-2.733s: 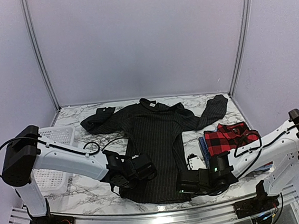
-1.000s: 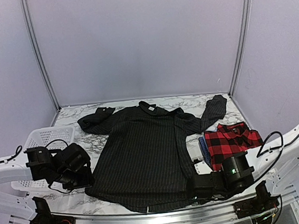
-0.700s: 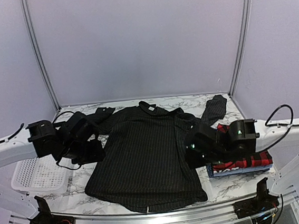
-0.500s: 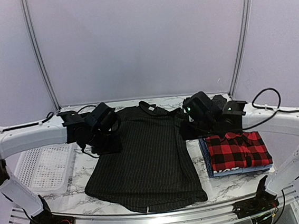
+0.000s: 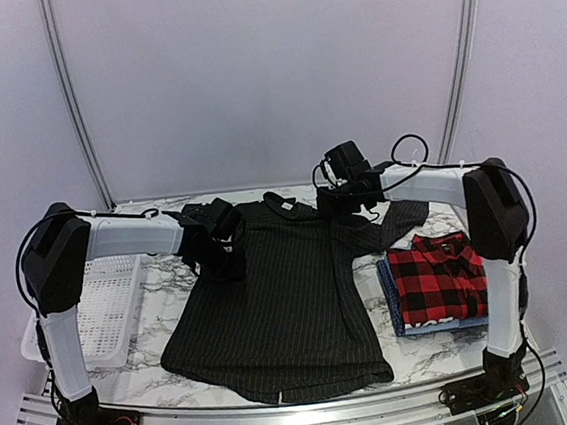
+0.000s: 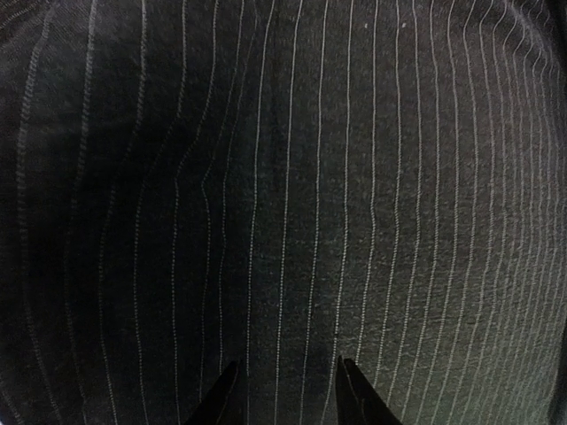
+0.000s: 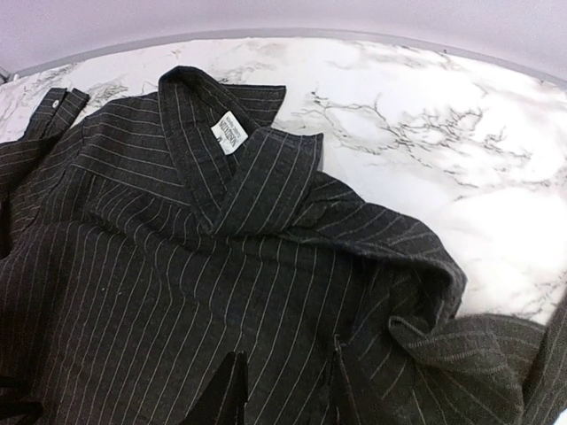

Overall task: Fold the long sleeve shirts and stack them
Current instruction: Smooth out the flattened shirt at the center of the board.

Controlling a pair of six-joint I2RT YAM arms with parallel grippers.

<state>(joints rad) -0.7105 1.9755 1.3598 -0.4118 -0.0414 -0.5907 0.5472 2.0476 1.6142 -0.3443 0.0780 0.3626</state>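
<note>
Both sets of jaws stand slightly apart: left gripper [image 6: 285,394] and right gripper [image 7: 285,385] over the black pinstriped shirt's [image 5: 281,293] shoulders, near the desk's [image 5: 143,372] far edge.

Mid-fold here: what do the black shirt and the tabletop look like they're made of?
Black shirt: woven cloth, matte, it seems; fine weave grain and soft wrinkles show close up. Tabletop: marble or marble-print laminate, smooth; white with grey veins, cannot tell which.
</note>
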